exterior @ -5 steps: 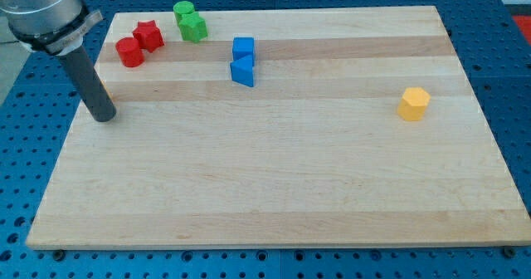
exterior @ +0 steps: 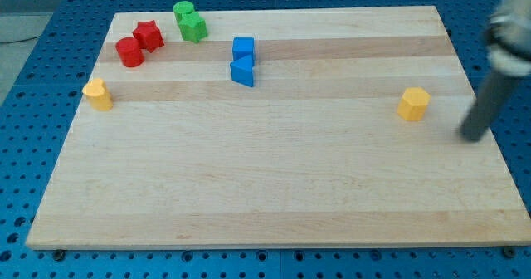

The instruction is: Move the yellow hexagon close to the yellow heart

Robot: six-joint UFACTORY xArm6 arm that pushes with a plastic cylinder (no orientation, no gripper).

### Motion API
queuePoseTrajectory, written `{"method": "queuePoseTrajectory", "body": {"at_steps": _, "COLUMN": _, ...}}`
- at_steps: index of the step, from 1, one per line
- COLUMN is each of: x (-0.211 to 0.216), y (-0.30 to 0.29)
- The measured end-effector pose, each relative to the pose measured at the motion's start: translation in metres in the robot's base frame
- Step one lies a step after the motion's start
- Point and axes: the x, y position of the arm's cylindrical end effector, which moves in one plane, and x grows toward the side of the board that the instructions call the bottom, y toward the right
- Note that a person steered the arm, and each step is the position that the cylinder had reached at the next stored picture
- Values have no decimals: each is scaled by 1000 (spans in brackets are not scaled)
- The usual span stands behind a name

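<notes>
The yellow hexagon (exterior: 413, 104) sits on the wooden board (exterior: 274, 188) at the view's right. The yellow heart (exterior: 97, 94) sits at the board's left edge, far from the hexagon. My rod comes down from the view's upper right, blurred, and my tip (exterior: 474, 135) is moving near the board's right edge, a little to the right of and below the hexagon, not touching it.
Two red blocks (exterior: 138, 43) sit at the top left, with two green blocks (exterior: 190, 21) just right of them. Two blue blocks (exterior: 242, 61) stand together left of the board's middle, near the top.
My rod has swung from the board's left edge, where it hid the yellow heart, across to the right edge beside the yellow hexagon. The heart now shows. No block has moved.
</notes>
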Motion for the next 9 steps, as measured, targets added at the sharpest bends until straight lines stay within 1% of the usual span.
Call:
{"method": "queuePoseTrajectory", "body": {"at_steps": 1, "x": -16, "y": 23}}
{"method": "queuePoseTrajectory", "body": {"at_steps": 2, "x": -6, "y": -36}}
{"method": "queuePoseTrajectory", "body": {"at_steps": 5, "x": -26, "y": -175}}
{"method": "queuePoseTrajectory", "body": {"at_steps": 6, "x": -29, "y": -164}}
{"method": "queuePoseTrajectory", "body": {"at_steps": 7, "x": -58, "y": -122}}
{"method": "queuePoseTrajectory", "body": {"at_steps": 8, "x": -72, "y": -134}}
{"method": "queuePoseTrajectory", "body": {"at_steps": 9, "x": -57, "y": -178}}
